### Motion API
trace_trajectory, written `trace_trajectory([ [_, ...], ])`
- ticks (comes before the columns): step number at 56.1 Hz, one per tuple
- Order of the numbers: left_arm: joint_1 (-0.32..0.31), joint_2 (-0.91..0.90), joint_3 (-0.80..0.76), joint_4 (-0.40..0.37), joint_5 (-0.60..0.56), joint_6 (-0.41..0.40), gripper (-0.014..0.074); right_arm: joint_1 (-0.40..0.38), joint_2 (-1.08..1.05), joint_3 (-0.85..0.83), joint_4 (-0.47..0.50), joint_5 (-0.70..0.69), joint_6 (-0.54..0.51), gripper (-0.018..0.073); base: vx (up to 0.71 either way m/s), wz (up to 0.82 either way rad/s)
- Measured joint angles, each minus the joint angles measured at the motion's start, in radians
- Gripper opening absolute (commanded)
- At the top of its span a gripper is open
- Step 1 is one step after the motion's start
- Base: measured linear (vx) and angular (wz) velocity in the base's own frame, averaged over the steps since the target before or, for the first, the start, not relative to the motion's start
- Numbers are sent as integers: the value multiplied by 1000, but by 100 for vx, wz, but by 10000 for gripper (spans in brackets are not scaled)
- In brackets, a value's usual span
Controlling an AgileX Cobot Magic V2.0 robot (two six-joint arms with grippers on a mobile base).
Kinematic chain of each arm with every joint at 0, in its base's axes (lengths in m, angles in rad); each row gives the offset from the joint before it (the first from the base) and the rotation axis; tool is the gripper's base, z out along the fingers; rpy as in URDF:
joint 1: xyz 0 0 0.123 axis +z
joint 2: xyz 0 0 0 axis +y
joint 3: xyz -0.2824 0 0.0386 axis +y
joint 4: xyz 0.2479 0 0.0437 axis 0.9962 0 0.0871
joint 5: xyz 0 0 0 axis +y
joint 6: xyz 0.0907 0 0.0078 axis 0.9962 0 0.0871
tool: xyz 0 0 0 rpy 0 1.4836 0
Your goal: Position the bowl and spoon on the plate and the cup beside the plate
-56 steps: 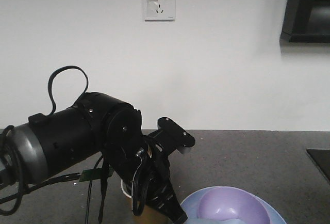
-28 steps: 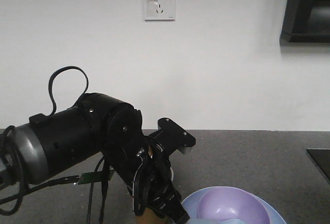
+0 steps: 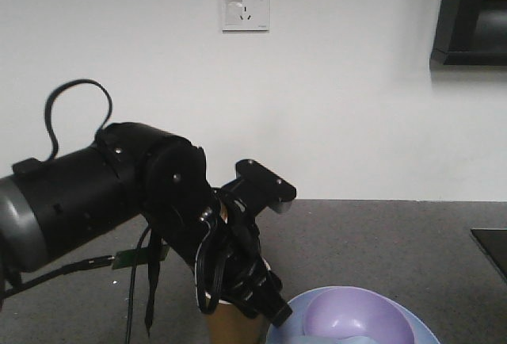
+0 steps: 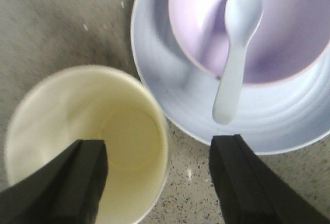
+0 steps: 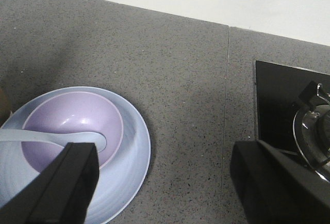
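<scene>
Brown paper cup (image 4: 87,141), mostly hidden by the left arm, stands beside one plate (image 4: 289,126). On the plate: one bowl (image 4: 289,43) holding one spoon (image 4: 236,53). Left fingers (image 4: 77,182) spread around the cup's rim; right fingers (image 5: 278,182) apart, empty.

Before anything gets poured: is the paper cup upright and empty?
Upright and empty: the cup shows its open mouth and bare cream bottom, standing beside the plate.

A grey speckled worktop (image 5: 185,90) is seen, divided by a thin seam. A black glass hob (image 5: 281,105) is set into it at one end, with a metal burner (image 5: 314,131) on it. On the white wall (image 3: 356,122) behind, a white socket (image 3: 245,5) is mounted, and a dark cabinet (image 3: 471,15) is hung at the upper corner.
</scene>
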Motion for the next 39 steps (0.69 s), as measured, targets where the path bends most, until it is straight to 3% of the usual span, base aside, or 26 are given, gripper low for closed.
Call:
trace_trajectory([
  [11, 0, -53, -127, 2, 61, -1, 480, 0, 0, 0, 1, 1, 0, 582, 0, 0],
  [15, 0, -76, -151, 7, 91, -2, 374, 0, 0, 0, 8, 2, 0, 575, 0, 0],
  [20, -1, -113, -160, 43, 123, -19, 169, 0, 0, 0, 20, 2, 0, 533, 0, 0],
  [24, -1, -144, -160, 93, 134, -52, -8, 0, 0, 0, 28, 2, 0, 455, 0, 0],
  [35, 1, -300, -56, 191, 49, -155, -6, 0, -96, 105, 28, -72, 0, -8, 0, 0],
  [39, 1, -385, 63, 195, -22, -164, -6, 0, -176, 176, 34, -117, 0, -15, 0, 0],
])
